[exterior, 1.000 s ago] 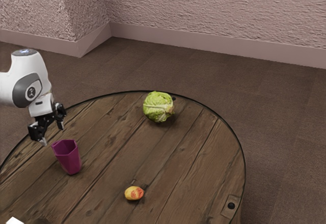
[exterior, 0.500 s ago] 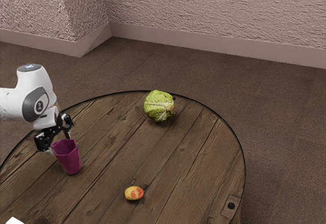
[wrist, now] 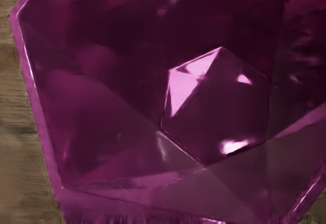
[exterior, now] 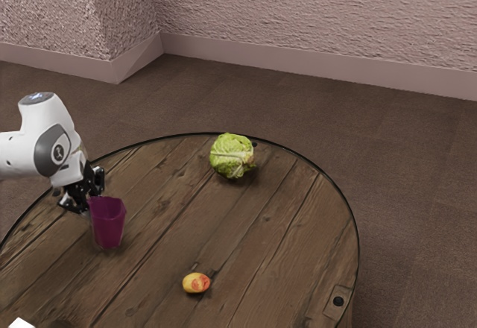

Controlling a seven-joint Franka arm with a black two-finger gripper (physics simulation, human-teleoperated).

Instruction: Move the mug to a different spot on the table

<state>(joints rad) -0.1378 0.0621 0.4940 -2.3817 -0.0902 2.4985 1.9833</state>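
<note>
The mug (exterior: 108, 222) is a magenta faceted cup, upright at the exterior view's left side of the round wooden table (exterior: 246, 246). It seems to hover just above the wood, with a faint shadow beneath it. My black gripper (exterior: 87, 199) grips the mug's rim on the side nearest the arm and is shut on it. In the wrist view I look straight down into the mug (wrist: 153, 81), with its hexagonal bottom (wrist: 214, 109) just under my hand and a strip of table (wrist: 12, 147) beside it.
A green cabbage (exterior: 232, 156) lies near the table's far edge. A small yellow-red fruit (exterior: 196, 282) lies toward the front. A white object (exterior: 18, 322) pokes in at the lower-left corner. The table's rim (exterior: 350, 216) curves round at the exterior view's right.
My gripper came down onto the mug's rim and closed on it. The mug has since shifted toward the exterior view's right and risen a little.
</note>
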